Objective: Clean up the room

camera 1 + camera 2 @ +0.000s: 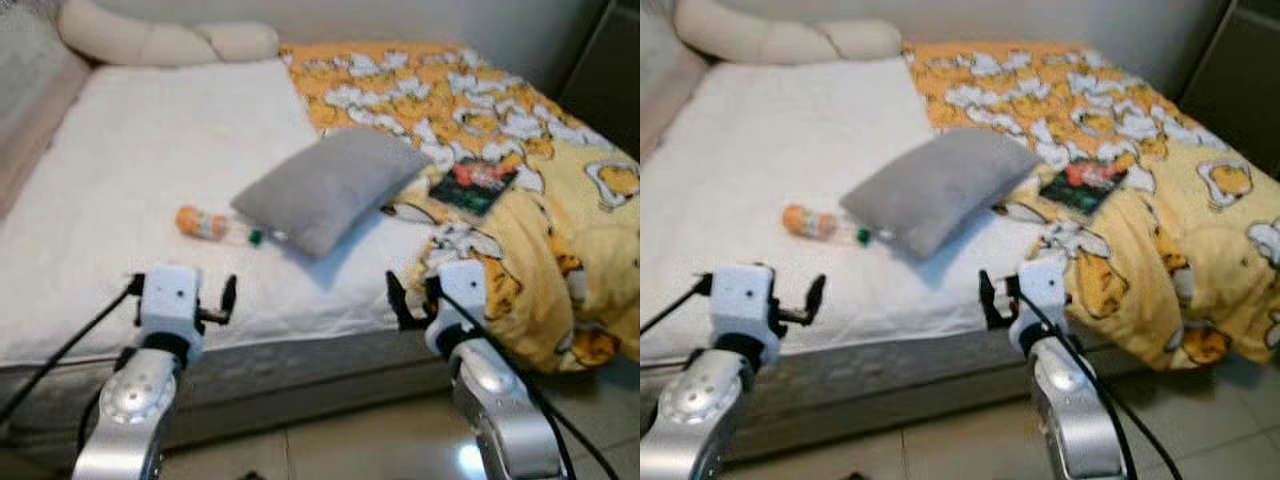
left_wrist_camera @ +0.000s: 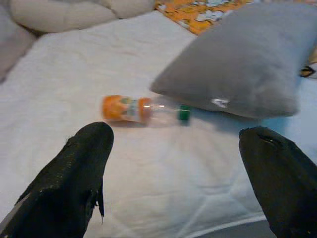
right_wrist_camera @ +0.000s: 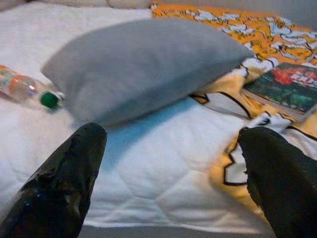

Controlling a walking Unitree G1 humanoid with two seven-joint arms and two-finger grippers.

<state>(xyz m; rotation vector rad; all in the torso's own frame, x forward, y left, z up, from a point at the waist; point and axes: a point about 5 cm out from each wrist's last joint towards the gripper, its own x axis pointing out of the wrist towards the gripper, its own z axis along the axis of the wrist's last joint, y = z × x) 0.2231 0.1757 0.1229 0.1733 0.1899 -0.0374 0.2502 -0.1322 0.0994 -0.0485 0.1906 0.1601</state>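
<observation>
Cleanup barely begun: both grippers empty at the bed's edge.

The left gripper (image 2: 176, 163) and right gripper (image 3: 171, 168) hung spread wide; bottle (image 1: 214, 224), pillow (image 1: 325, 185) and what looked like a book (image 1: 474, 186) lay on the bed (image 1: 150, 150).

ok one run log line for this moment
left end effector open, near bottle | right end effector open, near pillow | book on blanket

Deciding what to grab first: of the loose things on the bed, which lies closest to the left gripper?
The orange-labelled bottle, lying on its side ahead of the left gripper; grey pillow and book lie farther right.
</observation>
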